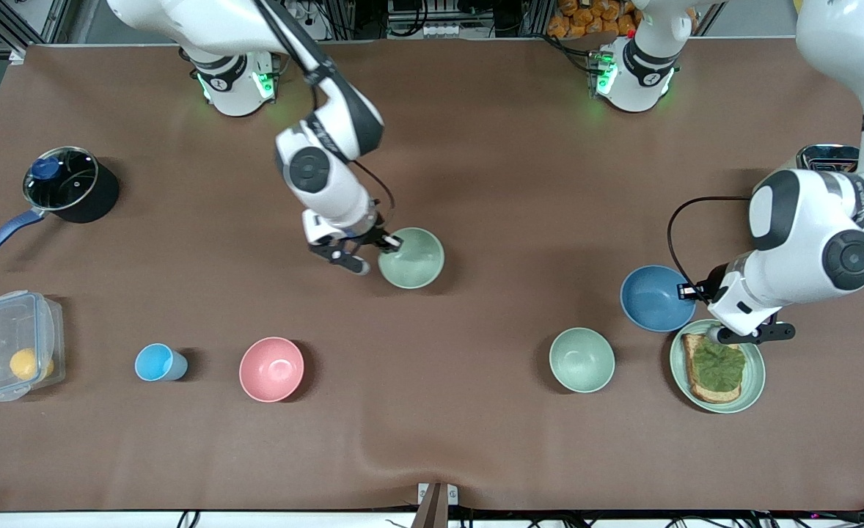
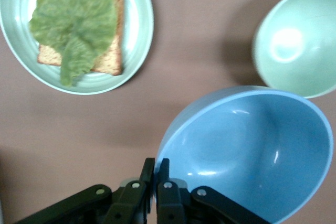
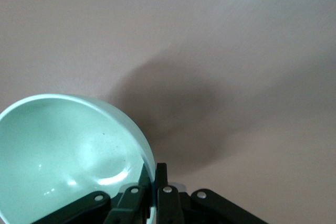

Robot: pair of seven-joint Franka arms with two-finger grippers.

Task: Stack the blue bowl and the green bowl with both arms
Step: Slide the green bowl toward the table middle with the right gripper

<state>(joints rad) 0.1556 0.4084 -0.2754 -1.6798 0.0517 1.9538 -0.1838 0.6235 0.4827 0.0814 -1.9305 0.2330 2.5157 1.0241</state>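
The green bowl point(image 1: 411, 258) is near the middle of the table, and my right gripper point(image 1: 392, 244) is shut on its rim. In the right wrist view the green bowl point(image 3: 68, 150) sits tilted in my right gripper point(image 3: 156, 174), one finger inside the rim and one outside, its shadow cast apart on the cloth. The blue bowl point(image 1: 656, 297) is toward the left arm's end, with my left gripper point(image 1: 689, 292) shut on its rim. The left wrist view shows the blue bowl point(image 2: 247, 150) tilted in my left gripper point(image 2: 156, 169).
A paler mint bowl point(image 1: 581, 359) and a pale green plate point(image 1: 755, 370) with toast lie nearer the camera than the blue bowl. Toward the right arm's end are a pink bowl point(image 1: 271, 369), a light-blue cup point(image 1: 159, 362), a clear box point(image 1: 15, 356) and a lidded pot point(image 1: 69, 183).
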